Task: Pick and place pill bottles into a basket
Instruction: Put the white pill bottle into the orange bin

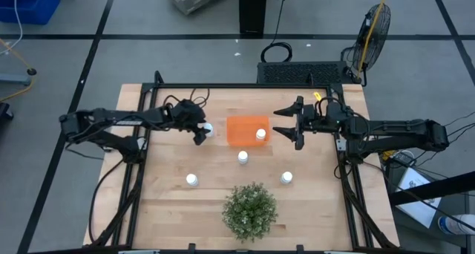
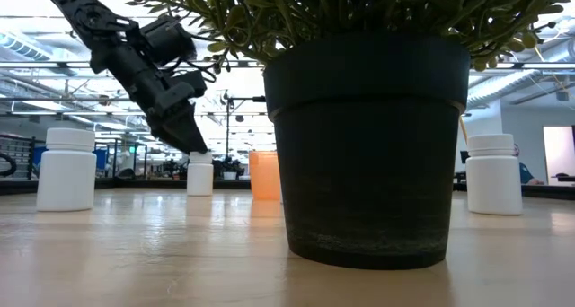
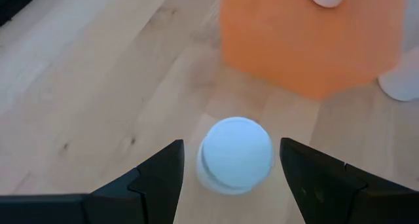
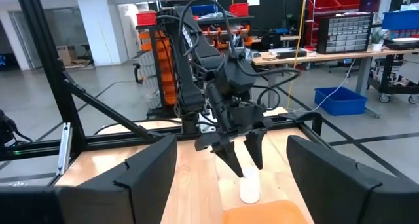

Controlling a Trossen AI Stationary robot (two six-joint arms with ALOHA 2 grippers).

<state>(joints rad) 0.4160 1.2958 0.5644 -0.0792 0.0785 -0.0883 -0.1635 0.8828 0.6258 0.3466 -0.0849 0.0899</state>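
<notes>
Five bottles: one (image 3: 235, 153) stands between the left gripper's (image 3: 229, 168) spread fingers, untouched, just beside the one basket (image 1: 243, 129). A second (image 1: 260, 134) stands inside the basket, near the right gripper's (image 1: 286, 122) part-open fingers. Three more (image 1: 243, 157) (image 1: 192, 180) (image 1: 286, 177) stand on the table (image 1: 171, 202), farther from both grippers, near one plant (image 1: 249, 210).

2 dark arms (image 1: 111, 124), black cables, wedge-shaped jaws, matte
</notes>
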